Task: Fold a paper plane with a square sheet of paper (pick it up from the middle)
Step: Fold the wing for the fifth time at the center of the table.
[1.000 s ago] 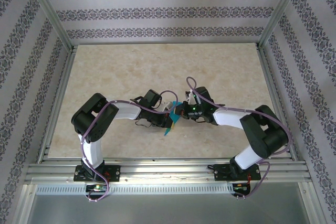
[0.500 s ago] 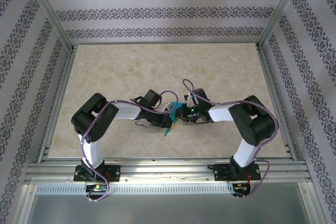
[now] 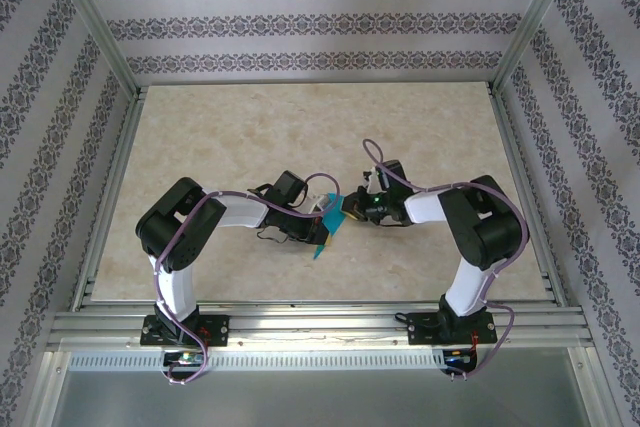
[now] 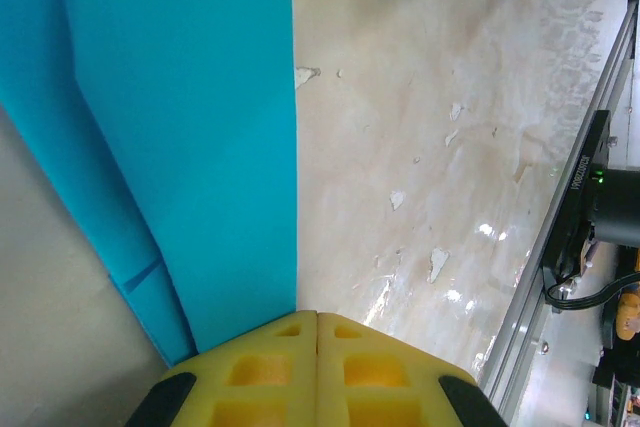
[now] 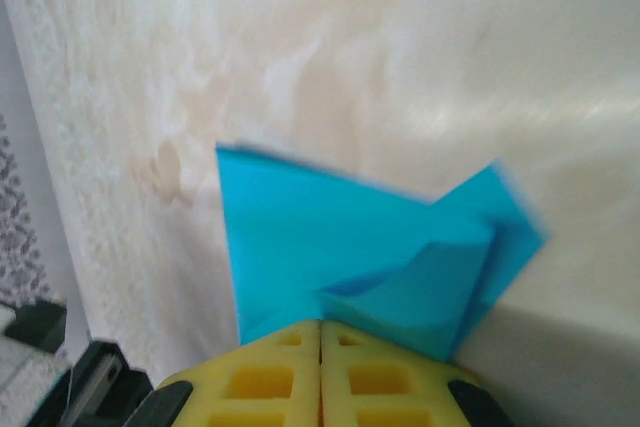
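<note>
Beige marbled tabletop [image 3: 250, 137], enclosed by patterned wallpaper walls [image 3: 300, 22] and an aluminium frame rail [image 3: 320, 322].

Left pincer [image 3: 316, 231]: in the left wrist view the yellow fingers [image 4: 250, 372] are pressed together, clenched on the teal-blue paper sheet [image 4: 180, 127], whose straight edge runs down into the finger seam. A folded layer shows along the sheet at 9 o'clock.

Right pincer [image 3: 346, 209]: in the right wrist view it [image 5: 320, 327] is likewise clenched but not grasping the sheet [image 5: 320, 237], which fans out from the seam toward 12 o'clock in overlapping folded flaps.

From above, the sheet [image 3: 328, 217] is between both pincers, just toward 6 o'clock from the tabletop's middle, one pointed corner aimed at 6 o'clock. The left arm reaches in from 8 o'clock, the right arm from 4 o'clock.
</note>
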Motion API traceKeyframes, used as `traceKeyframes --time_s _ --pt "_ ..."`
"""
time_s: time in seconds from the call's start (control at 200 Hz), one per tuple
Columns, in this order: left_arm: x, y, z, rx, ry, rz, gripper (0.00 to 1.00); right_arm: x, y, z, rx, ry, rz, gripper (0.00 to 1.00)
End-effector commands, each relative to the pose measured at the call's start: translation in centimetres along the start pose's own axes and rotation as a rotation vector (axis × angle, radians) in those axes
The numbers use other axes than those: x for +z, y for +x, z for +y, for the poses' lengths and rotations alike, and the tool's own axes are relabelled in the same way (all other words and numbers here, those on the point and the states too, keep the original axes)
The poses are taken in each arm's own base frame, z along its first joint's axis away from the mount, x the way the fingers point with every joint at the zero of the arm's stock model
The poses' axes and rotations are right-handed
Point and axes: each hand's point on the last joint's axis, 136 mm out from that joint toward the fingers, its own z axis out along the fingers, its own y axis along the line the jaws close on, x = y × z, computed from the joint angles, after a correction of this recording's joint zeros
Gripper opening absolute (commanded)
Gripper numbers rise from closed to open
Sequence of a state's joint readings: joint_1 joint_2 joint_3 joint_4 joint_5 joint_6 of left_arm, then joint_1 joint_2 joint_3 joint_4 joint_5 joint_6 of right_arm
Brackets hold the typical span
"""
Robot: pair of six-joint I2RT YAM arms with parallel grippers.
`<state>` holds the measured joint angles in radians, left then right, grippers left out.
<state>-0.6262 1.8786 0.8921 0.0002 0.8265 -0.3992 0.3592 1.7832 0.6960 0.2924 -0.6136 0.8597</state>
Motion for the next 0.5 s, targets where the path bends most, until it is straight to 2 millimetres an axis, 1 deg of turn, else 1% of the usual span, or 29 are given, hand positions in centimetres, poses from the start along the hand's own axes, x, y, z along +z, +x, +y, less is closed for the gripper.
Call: traceKeyframes --time_s 0.0,0.09,0.21,0.33,0.365,0.425,0.495 --pt "0.3 5.7 3.5 -0.145 -0.106 0.160 0.00 -1.0 -3.5 -2.4 0.012 0.124 -0.131 0.08" --pt "0.3 5.7 3.5 -0.147 -0.106 0.160 0.00 -1.5 -4.2 -2.8 0.002 0.181 -0.152 0.08" --pt "0.3 5.7 3.5 -0.147 -0.105 0.159 0.00 -2.0 -4.7 -4.1 0.004 0.278 -0.159 0.08" --pt "0.3 5.6 3.5 -0.149 -0.103 0.157 0.00 -2.4 -5.6 -4.3 0.015 0.280 -0.183 0.08" --pt "0.3 5.6 3.5 -0.147 -0.102 0.157 0.00 -2.5 -5.8 -4.1 0.013 0.280 -0.186 0.08" --pt "0.3 5.6 3.5 -0.148 -0.103 0.158 0.00 -2.8 -6.2 -3.0 -0.011 0.267 -0.185 0.09" --pt "0.3 5.6 3.5 -0.148 -0.103 0.158 0.00 -3.6 -6.7 -1.9 -0.034 0.265 -0.199 0.09"
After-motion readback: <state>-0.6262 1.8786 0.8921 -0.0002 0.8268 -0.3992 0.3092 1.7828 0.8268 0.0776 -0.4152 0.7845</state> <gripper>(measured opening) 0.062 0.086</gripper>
